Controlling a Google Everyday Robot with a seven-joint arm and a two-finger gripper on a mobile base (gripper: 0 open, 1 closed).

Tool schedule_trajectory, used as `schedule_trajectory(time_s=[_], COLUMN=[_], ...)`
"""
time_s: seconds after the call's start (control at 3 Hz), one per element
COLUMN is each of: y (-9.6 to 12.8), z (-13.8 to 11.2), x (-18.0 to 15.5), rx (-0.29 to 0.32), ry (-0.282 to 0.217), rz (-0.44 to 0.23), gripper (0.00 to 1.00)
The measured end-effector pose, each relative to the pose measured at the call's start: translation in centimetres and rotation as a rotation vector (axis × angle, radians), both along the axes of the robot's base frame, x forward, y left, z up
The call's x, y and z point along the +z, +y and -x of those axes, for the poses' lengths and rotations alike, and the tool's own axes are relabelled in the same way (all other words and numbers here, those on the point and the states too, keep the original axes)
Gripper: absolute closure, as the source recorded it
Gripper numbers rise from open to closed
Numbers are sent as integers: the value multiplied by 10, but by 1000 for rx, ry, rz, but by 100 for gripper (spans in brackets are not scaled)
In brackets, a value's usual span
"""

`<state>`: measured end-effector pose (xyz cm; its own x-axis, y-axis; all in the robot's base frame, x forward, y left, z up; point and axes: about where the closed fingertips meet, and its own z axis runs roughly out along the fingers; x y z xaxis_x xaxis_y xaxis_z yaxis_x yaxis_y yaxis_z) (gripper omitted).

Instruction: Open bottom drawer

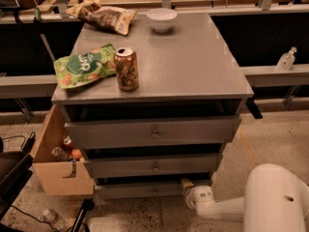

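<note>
The bottom drawer [130, 191] is the slimmest grey front, lowest on the cabinet, with a small round knob [154, 191] at its centre. My gripper [186, 183] sits low at the right end of that drawer front, on the end of a white arm [217, 206] that reaches in from the lower right. It is to the right of the knob, close against the cabinet. The gap above the bottom drawer is dark.
Above are the mid-sized drawer [154, 166] and the tallest drawer [154, 132]. On the cabinet top stand a can [126, 69], a green snack bag [82, 71], a brown bag [108, 17] and a white bowl [161, 19]. A cardboard box [58, 173] with a few small things in it stands at the left.
</note>
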<state>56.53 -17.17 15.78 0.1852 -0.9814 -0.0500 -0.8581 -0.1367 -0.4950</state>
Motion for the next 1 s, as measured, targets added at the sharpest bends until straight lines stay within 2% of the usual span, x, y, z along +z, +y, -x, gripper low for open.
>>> schedule_trajectory(time_s=[1.0], y=[0], z=[0], x=[0], rx=[0], ry=[0], rz=[0], gripper=[100])
